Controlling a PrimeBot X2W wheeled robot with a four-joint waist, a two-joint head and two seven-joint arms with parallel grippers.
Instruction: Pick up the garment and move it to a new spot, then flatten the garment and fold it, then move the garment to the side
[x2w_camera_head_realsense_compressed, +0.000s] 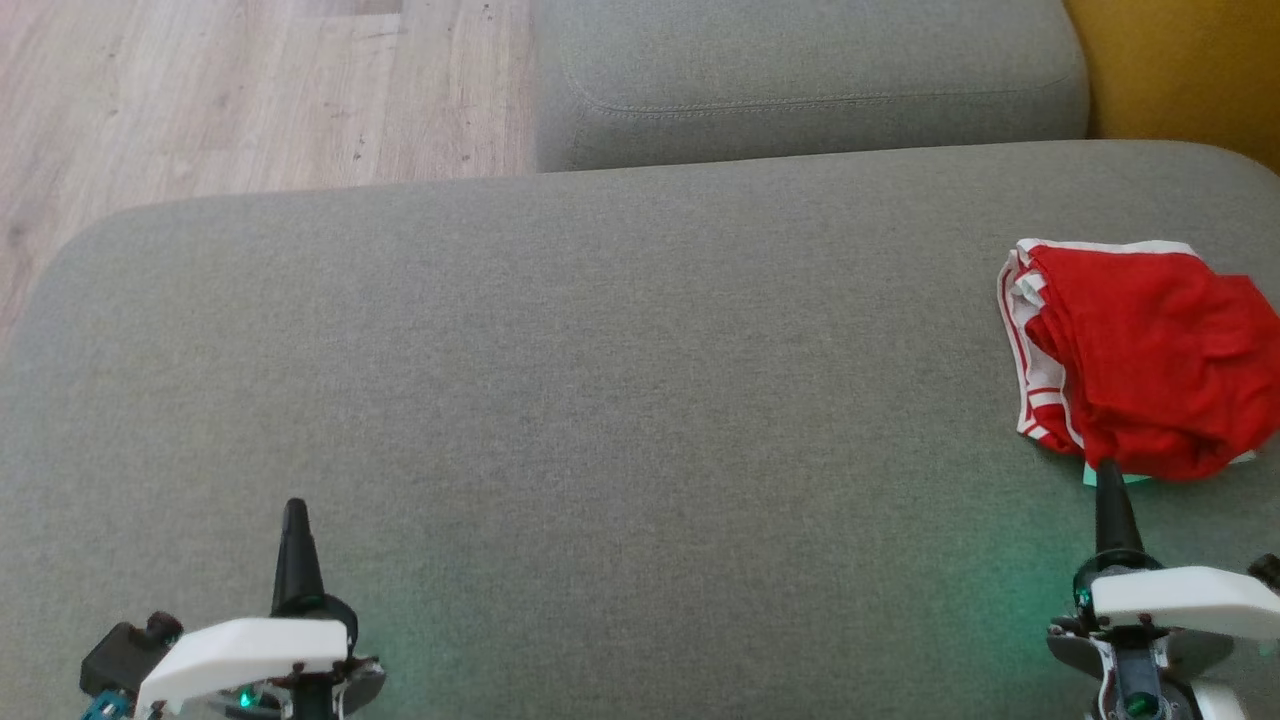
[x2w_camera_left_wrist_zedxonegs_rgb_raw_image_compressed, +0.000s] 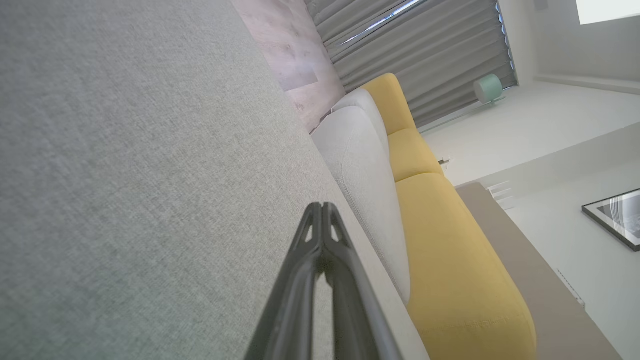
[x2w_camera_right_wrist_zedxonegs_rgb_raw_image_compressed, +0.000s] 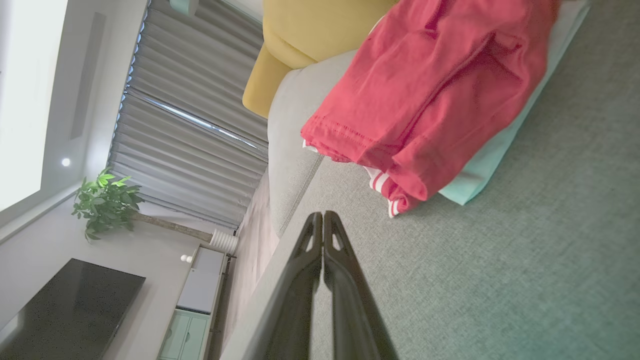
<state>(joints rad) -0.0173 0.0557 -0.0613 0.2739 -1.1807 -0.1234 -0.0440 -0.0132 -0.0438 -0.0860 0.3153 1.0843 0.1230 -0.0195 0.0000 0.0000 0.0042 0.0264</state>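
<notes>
A red garment (x2w_camera_head_realsense_compressed: 1150, 360) with white-striped trim lies folded in a pile at the right edge of the grey cushion (x2w_camera_head_realsense_compressed: 600, 400). In the right wrist view the garment (x2w_camera_right_wrist_zedxonegs_rgb_raw_image_compressed: 430, 95) rests on a pale green cloth (x2w_camera_right_wrist_zedxonegs_rgb_raw_image_compressed: 480, 165). My right gripper (x2w_camera_head_realsense_compressed: 1108, 470) is shut and empty, its tip just below the garment's near edge; the right wrist view shows it (x2w_camera_right_wrist_zedxonegs_rgb_raw_image_compressed: 323, 216) short of the cloth. My left gripper (x2w_camera_head_realsense_compressed: 296, 508) is shut and empty at the lower left, above bare cushion, and its tips (x2w_camera_left_wrist_zedxonegs_rgb_raw_image_compressed: 322, 206) meet in the left wrist view.
A second grey cushion (x2w_camera_head_realsense_compressed: 800, 80) sits behind the first, with a yellow sofa part (x2w_camera_head_realsense_compressed: 1190, 70) at the far right. Wooden floor (x2w_camera_head_realsense_compressed: 230, 90) lies beyond the cushion at the upper left. The cushion's left half is bare fabric.
</notes>
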